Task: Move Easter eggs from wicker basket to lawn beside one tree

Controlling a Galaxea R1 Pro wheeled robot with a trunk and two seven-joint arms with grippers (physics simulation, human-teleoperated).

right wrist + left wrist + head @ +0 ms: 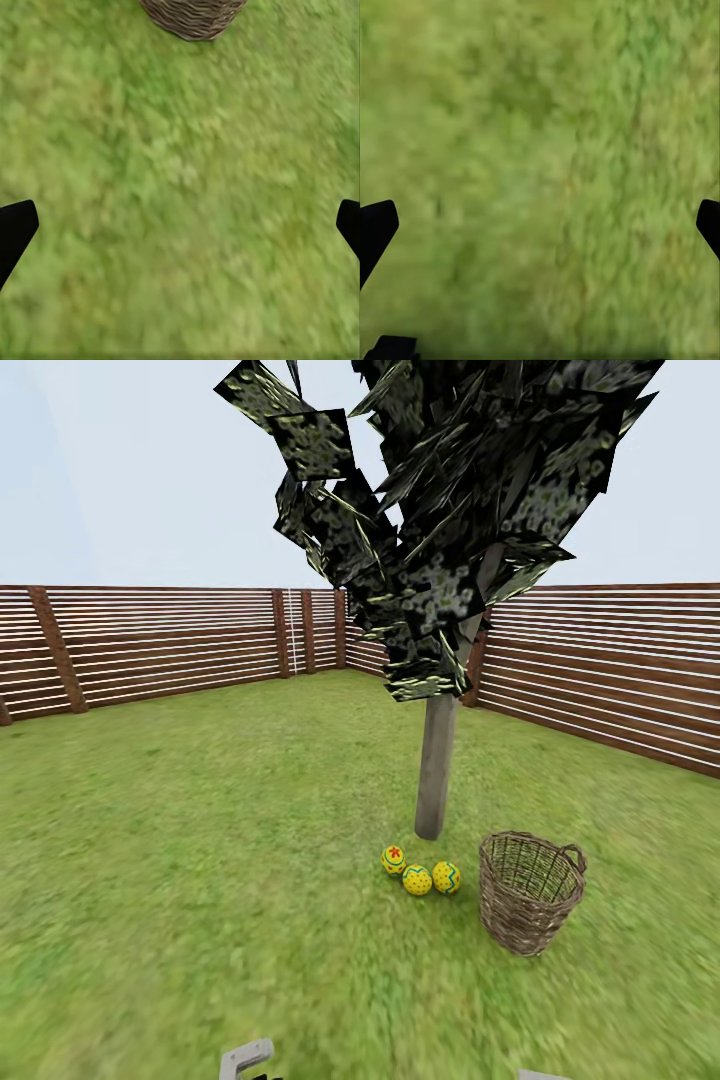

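Three yellow patterned Easter eggs (418, 872) lie on green lawn (200, 840) between grey-trunked tree (436, 765) and brown wicker basket (529, 892); no writing. Both grippers (540, 217) (180, 217) gape wide, empty.

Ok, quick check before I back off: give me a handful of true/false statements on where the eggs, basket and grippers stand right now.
1. All three Easter eggs lie on the lawn near the foot of the tree. True.
2. One egg is left inside the wicker basket. False: what shows of the basket's inside through the open weave looks empty, and all three eggs are on the grass.
3. The basket stands upright, on the right of the eggs in the head view. True.
4. The right gripper is shut on an egg. False: its fingertips sit wide apart over bare grass, holding nothing.
5. The left gripper is open over grass. True.
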